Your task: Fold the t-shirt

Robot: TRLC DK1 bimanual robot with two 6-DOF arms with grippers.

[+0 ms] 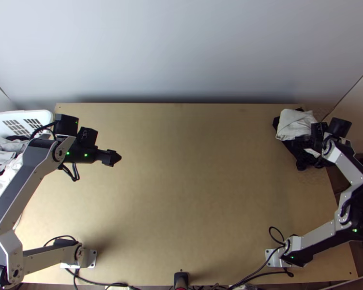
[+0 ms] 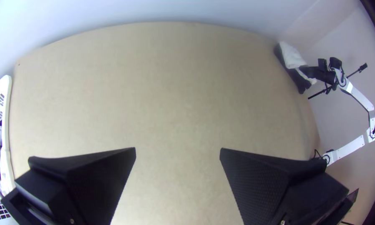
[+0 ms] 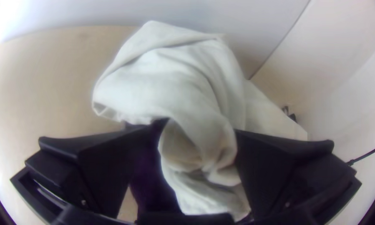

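The right pincer [image 3: 201,126] stands open around a bunched white t-shirt [image 1: 293,123] on dark cloth [image 3: 152,181] at the far-right corner of the table [image 1: 191,183], left pincer [image 2: 177,149] gaping empty, stacking apparently under way, a clean lift-off due next.

White-silver links meet black joints with small green lights.

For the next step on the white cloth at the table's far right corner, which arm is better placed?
Right, I'd judge: the right gripper is at the white cloth, while the left gripper is far across the table, nearer the white basket.
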